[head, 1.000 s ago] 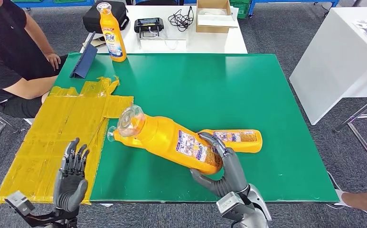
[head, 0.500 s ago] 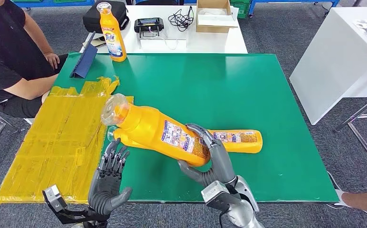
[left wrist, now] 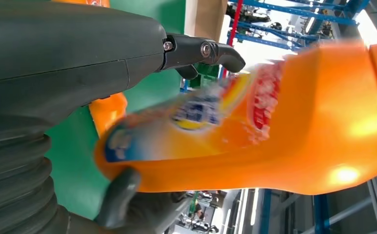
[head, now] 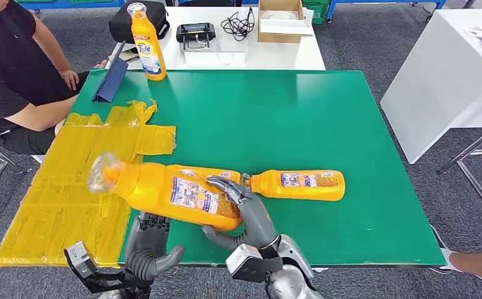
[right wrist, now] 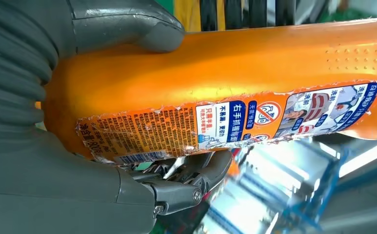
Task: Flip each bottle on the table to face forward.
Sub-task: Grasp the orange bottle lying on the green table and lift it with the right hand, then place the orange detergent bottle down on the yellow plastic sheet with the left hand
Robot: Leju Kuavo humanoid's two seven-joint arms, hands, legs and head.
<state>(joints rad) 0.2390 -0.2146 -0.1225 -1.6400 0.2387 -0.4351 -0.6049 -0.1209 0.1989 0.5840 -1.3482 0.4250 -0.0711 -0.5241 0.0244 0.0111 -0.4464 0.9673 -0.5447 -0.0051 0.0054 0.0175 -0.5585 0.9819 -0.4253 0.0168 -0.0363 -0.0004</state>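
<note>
Item: large orange detergent bottle [head: 176, 196], held aloft over the near edge of the green table [head: 300, 112], cap toward the yellow taped sheet [head: 70, 180], back label with small print facing up.
Holder: our right hand [head: 241, 215], fingers wrapped over the base end, thumb beneath.
Support: our left hand [head: 148, 246], under the bottle's middle; in the left wrist view its fingers are open beside the body, but we cannot tell whether they press on it.
Also lying: second orange bottle [head: 300, 185], on its side just beside the held one. Third bottle [head: 148, 43], upright at the far corner.
Handling note: we judge the left hand should take a firm hold before the right releases, then the bottle turns until the front label leads.
Change: the bottle has swung leftward and levelled; our left hand has risen beneath it.
</note>
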